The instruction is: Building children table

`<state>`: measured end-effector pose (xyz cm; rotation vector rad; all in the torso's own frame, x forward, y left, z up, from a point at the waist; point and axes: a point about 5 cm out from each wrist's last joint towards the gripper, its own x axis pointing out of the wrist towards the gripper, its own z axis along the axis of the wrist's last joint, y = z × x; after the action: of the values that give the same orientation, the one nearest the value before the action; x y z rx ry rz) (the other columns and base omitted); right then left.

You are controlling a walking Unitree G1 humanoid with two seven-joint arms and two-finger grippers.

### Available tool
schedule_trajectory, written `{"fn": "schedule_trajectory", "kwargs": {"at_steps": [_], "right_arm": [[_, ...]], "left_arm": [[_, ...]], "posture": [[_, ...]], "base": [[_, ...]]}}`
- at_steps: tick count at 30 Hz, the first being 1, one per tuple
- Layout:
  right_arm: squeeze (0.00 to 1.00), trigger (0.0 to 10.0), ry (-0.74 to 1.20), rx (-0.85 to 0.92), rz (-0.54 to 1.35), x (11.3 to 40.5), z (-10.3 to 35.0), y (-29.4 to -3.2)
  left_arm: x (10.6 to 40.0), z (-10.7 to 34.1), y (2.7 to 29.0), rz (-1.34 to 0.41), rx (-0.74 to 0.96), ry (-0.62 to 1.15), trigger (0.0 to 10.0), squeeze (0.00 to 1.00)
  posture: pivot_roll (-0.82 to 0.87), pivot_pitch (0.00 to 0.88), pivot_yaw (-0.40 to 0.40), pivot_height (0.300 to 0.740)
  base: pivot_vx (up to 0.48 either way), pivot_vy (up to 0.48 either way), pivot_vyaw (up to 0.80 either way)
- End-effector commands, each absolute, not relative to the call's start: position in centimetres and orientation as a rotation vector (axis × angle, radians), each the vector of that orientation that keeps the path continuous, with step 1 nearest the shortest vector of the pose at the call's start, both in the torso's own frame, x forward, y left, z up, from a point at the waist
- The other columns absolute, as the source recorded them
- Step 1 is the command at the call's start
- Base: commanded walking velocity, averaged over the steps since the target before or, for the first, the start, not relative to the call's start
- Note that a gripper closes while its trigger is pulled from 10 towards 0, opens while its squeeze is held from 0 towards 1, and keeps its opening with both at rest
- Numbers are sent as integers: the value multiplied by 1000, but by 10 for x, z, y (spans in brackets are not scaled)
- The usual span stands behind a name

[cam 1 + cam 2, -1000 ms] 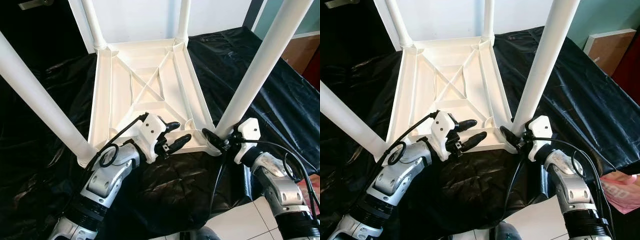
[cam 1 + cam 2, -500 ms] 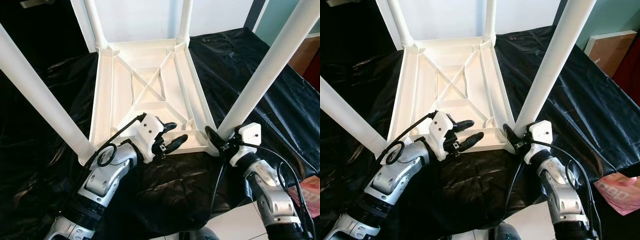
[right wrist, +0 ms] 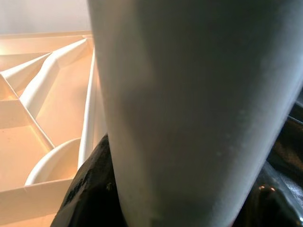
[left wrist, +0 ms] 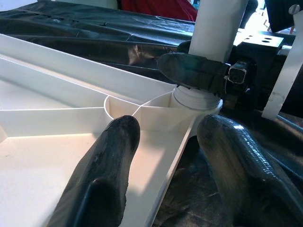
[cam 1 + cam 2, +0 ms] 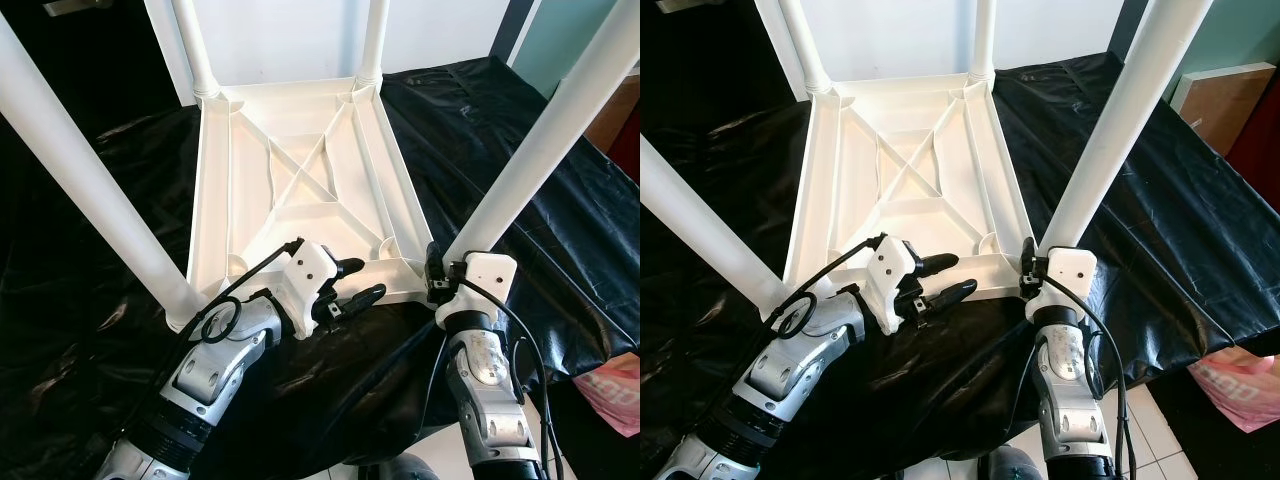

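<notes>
The white table (image 5: 300, 190) lies upside down on black sheeting (image 5: 90, 190), its 4 legs pointing up so they can be fitted. The right gripper (image 5: 437, 278) clamps the base of the near right leg (image 5: 530, 160), probably seating it in its socket. The left gripper (image 5: 352, 282) sits with its fingers (image 4: 102, 172) parted across the near rim, likely steadying the frame.

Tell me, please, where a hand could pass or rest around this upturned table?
Free: the black sheet left of the table, and right of the near-right leg. Crowded: the near edge, where the left gripper straddles the rim and the right gripper clasps that leg.
</notes>
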<state>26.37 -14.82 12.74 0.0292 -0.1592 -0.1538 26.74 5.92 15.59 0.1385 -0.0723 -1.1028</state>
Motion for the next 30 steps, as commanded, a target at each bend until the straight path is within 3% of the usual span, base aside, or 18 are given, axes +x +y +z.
{"fn": "schedule_trajectory", "kwargs": {"at_steps": [1,13,14,15,16,27,28,30], "right_arm": [[0,10000,-34,23,-195,257,102,-151],[0,10000,-106,-19,-153,263,117,-155],[624,10000,-107,-35,-148,265,118,-157],[624,10000,-107,-35,-148,265,118,-157],[1000,10000,-106,-36,-141,266,118,-157],[1000,10000,-168,-19,7,263,126,-160],[0,10000,-174,-20,64,261,128,-163],[0,10000,-174,-20,64,261,128,-163]], "left_arm": [[259,154,54,-1284,152,-54,10000,0],[264,157,51,-1280,162,-68,10000,0],[266,158,51,-1280,166,-72,10000,0],[266,158,51,-1280,166,-72,10000,0],[267,158,51,-1280,167,-73,10000,0],[266,160,53,-1272,172,-80,10000,0],[266,160,53,-1274,173,-80,10000,0],[266,160,53,-1274,173,-80,10000,0]], "posture": [[-78,151,10,740],[-95,144,8,740],[-96,135,7,740],[-96,135,7,740],[-94,134,7,740],[-78,134,15,740],[-76,138,16,740],[-76,138,16,740]], "base": [[0,0,0],[0,0,0],[0,0,0],[0,0,0],[0,0,0],[0,0,0],[0,0,0],[0,0,0]]}}
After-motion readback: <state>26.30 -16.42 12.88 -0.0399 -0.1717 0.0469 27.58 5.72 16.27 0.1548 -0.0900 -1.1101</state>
